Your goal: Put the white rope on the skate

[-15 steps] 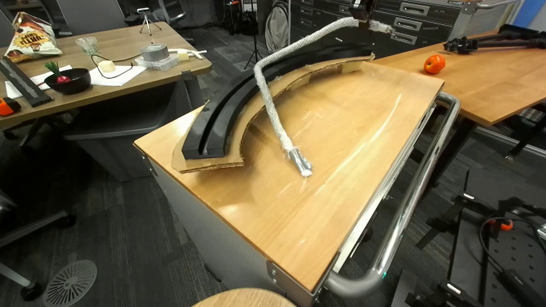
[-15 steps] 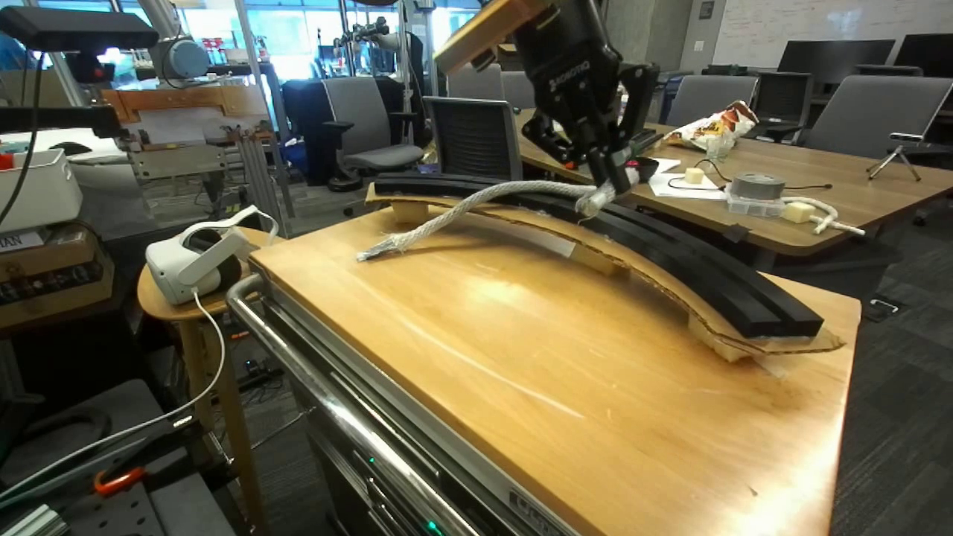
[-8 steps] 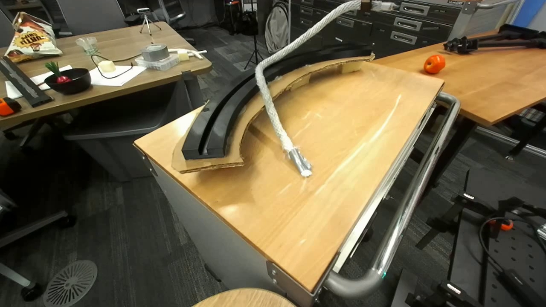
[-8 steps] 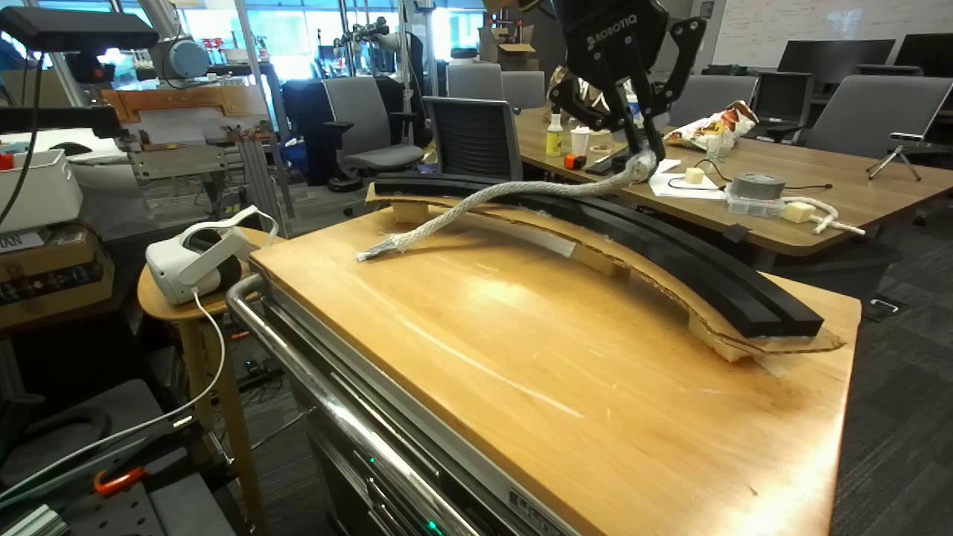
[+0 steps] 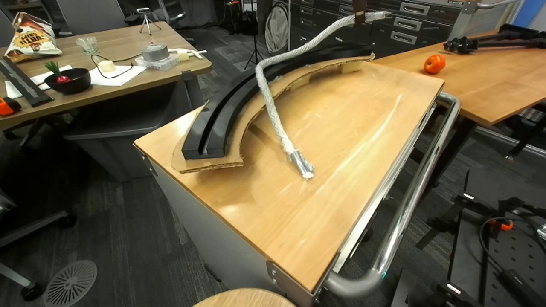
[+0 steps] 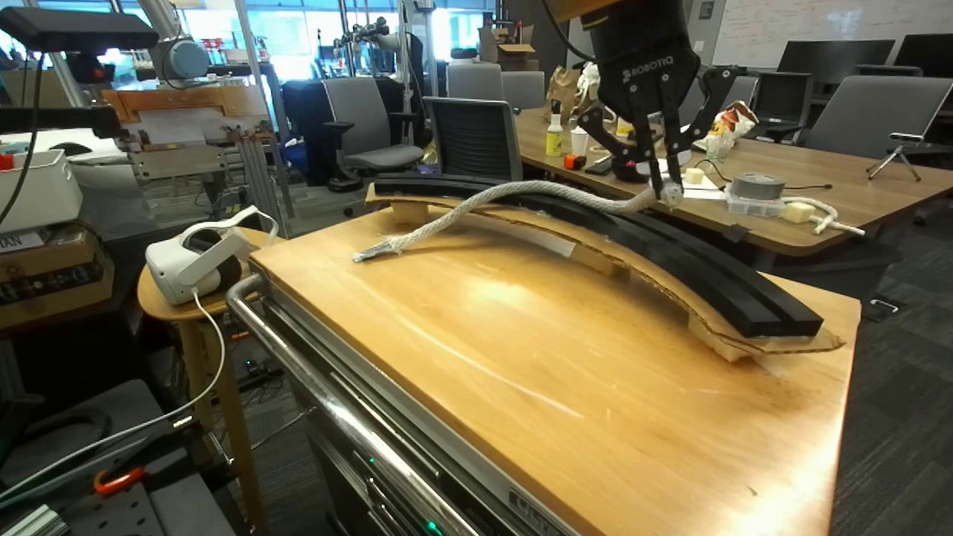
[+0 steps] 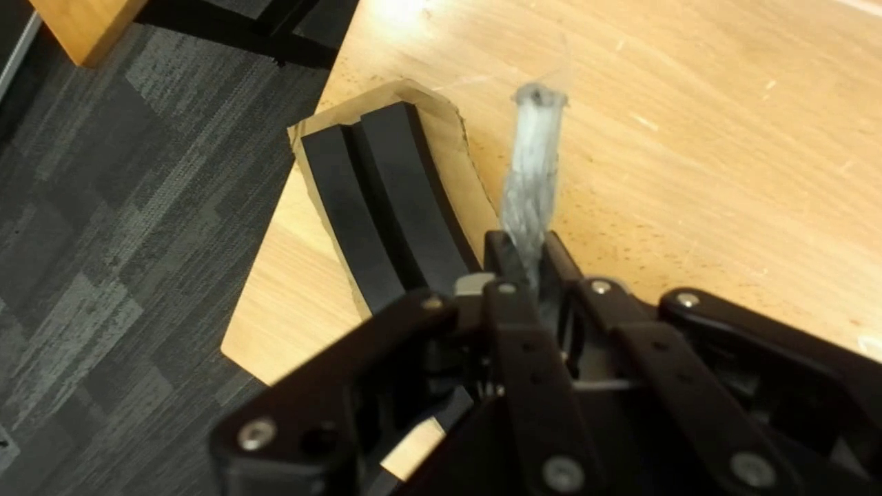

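The long, thick, grey-white braided rope lies slantwise over the long, black, arc-shaped skate rather than along it. Seen in an exterior view, its left part drops to the near side, where its silver-taped free end rests on the wood; its right part is held in the air by the gripper near the skate's right half. Over the last second the held end has travelled right, rising first and then dipping, and the free end has crept slightly outward to the left. I judge that the rope is being led along the arc, but that lowering it pushes slack toward the loose end.

The black two-fingered gripper pinches the rope close to its right end; the wrist view shows the wrapped tip jutting past the pinch. There the tip appears beside the groove, so a sideways shift probably comes before release. No rope sits in the groove; the left half will likely need its own grasp.

Under the skate is a tan corrugated cardboard sheet on the light wooden tabletop, with a shiny metal tube rail at the near left.
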You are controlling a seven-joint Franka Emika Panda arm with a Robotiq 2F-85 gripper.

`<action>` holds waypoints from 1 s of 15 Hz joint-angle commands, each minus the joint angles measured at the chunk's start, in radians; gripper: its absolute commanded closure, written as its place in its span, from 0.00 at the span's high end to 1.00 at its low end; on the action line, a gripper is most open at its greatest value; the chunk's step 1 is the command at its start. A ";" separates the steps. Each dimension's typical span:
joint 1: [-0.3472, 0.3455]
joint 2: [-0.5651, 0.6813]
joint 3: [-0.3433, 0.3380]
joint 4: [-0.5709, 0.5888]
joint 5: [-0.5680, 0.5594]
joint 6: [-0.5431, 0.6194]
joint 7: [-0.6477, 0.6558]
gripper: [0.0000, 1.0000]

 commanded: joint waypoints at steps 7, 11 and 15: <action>-0.028 0.147 0.003 0.198 -0.002 -0.030 -0.118 0.03; -0.040 0.186 0.014 0.223 0.030 0.030 -0.125 0.03; -0.050 0.225 0.018 0.233 0.052 0.058 -0.137 0.03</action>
